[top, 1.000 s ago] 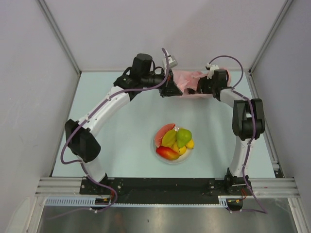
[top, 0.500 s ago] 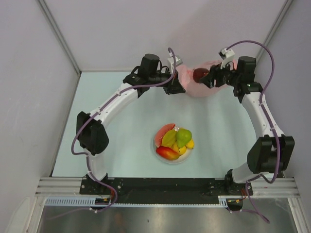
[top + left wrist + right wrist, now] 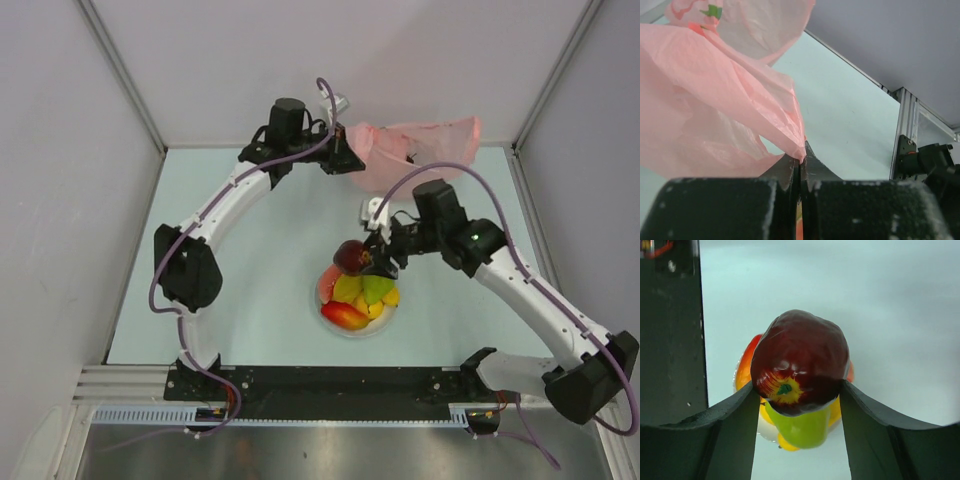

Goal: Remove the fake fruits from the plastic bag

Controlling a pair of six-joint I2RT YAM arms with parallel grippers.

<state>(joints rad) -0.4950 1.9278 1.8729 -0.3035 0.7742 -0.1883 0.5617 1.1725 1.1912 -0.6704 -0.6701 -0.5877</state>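
Holding the dark red glossy plastic apple (image 3: 800, 362) across its belly, likely light, hard and slick, in the right gripper (image 3: 366, 258) over the white round plate (image 3: 375, 329) at mid-desk (image 3: 250, 280), with the left gripper (image 3: 800, 170) pinched tight on the thin crinkly translucent pink plastic bag (image 3: 715, 100) by the desk's far edge.

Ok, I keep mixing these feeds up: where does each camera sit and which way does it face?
Top external: above and behind the bases, looking down on the table, both arms, plastic bag and plate.
Left wrist: behind the left gripper, facing along its shut jaws pinching the bag.
Right wrist: behind the right gripper, looking down past the held apple onto the piled fruits.
Shared: apple, in top and right wrist views.
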